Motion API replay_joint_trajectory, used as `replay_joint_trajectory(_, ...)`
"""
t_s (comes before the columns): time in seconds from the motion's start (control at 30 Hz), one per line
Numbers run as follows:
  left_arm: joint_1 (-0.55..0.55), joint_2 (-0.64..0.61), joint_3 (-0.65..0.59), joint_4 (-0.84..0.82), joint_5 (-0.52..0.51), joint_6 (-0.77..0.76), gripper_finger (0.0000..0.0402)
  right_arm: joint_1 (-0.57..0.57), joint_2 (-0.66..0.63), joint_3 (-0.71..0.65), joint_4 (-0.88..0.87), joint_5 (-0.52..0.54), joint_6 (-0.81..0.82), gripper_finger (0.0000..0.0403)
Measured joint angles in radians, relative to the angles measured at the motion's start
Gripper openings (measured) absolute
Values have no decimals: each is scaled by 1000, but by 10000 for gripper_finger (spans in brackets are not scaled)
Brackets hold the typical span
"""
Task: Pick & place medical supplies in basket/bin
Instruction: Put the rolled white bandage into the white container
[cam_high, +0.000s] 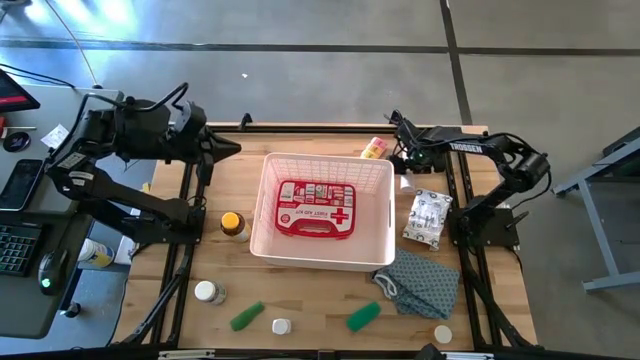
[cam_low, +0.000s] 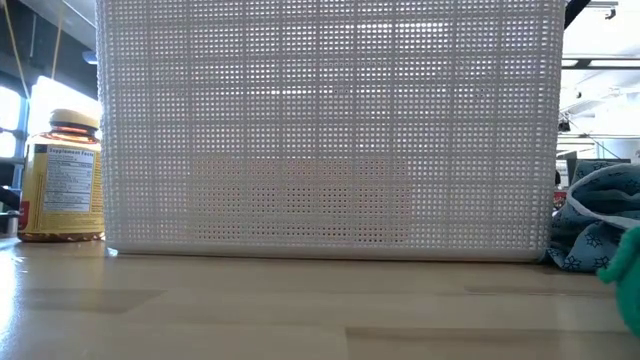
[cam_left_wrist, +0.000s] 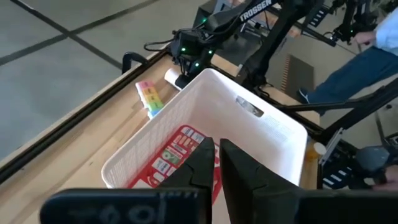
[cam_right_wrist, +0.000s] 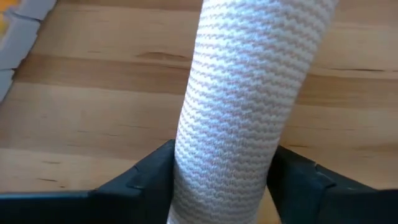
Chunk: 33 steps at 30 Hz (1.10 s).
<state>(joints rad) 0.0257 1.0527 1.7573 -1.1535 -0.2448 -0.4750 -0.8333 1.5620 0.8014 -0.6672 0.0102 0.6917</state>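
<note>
The large white rectangular plastic basket with lattice-mesh sides (cam_high: 322, 258) sits mid-worktop, and the flat red first-aid case with white label and cross (cam_high: 316, 208) already lies inside it. The step in hand looks like a fresh pick at the far edge: the right gripper (cam_right_wrist: 221, 171) has its dark fingers (cam_right_wrist: 146, 171) pressed against both sides of a white crinkle-weave bandage roll (cam_right_wrist: 249, 93) resting on the wooden worktop (cam_right_wrist: 81, 118), near the rainbow pill organiser (cam_high: 373, 148) just beyond the basket's far right corner. The next move likely calls for a lift clear of the rim, then a short carry over the basket.

The left gripper (cam_left_wrist: 216, 163) hangs above the basket's left side, its fingers nearly together and holding nothing.

Still outside the basket: an amber bottle with a yellow cap (cam_high: 232, 223), two green rolls (cam_high: 246, 317), white-capped bottles (cam_high: 208, 292).

Legible writing: "TROSSEN" on the right arm (cam_high: 466, 147); "Supplement Facts" on the amber bottle's label.
</note>
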Motion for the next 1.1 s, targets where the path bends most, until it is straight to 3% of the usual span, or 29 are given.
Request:
replay_joint_trajectory(0.27,0,9,0,-1,-4,35,62,0,-121,0,-58,-11,-1,101)
replay_joint_trajectory(0.4,0,13,0,0,-40,79,62,2,-287,0,-106,-97,25,97)
replay_joint_trajectory(0.53,0,28,0,20,-133,154,62,44,-500,9,-156,-180,157,109)
replay_joint_trajectory(0.73,1,29,1,76,-244,256,62,155,-738,160,-226,-102,346,105)
replay_joint_trajectory(0.9,1,24,2,117,-248,337,62,263,-729,412,-229,-12,384,105)
replay_joint_trajectory(1.1,1,22,42,109,-274,374,62,430,-537,709,-248,124,360,104)
